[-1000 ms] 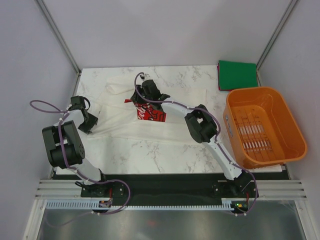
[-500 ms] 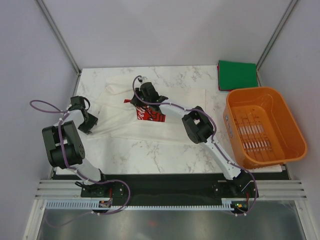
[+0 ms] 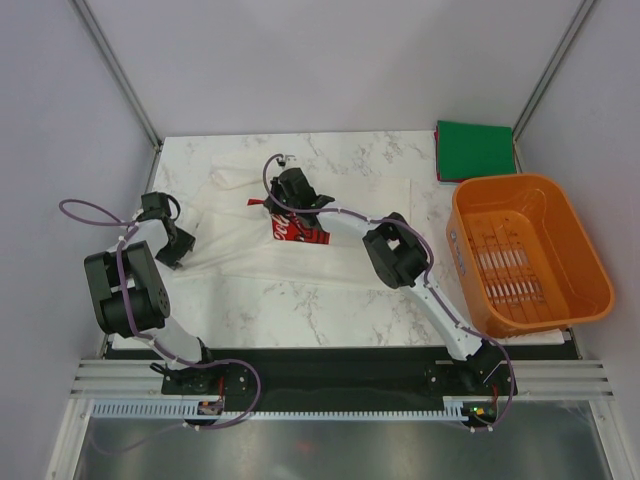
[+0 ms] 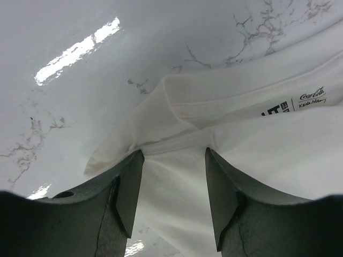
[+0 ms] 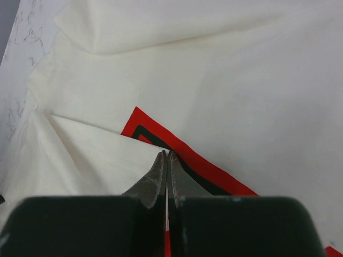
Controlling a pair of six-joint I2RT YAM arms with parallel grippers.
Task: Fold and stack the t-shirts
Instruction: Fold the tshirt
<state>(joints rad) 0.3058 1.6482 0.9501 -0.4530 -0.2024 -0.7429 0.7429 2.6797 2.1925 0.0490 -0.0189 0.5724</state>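
Top external view: white t-shirt (image 3: 350, 215) lay spread on the desk (image 3: 330, 300), with both arms reaching onto it.
Right fingers (image 5: 163, 171) were pressed fully together, pinching a fold of the shirt at the corner of its red print (image 5: 182, 155). Left fingers (image 4: 134, 171) stood partly apart, straddling the shirt's left edge and gripping nothing. The green t-shirt (image 3: 475, 148) sat folded at the desk's far right corner, just behind the orange basket (image 3: 510, 182).

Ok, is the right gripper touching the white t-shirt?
Touching. In the right wrist view the shut right gripper has its tips pressed on the white t-shirt at a fold edge beside the red print.
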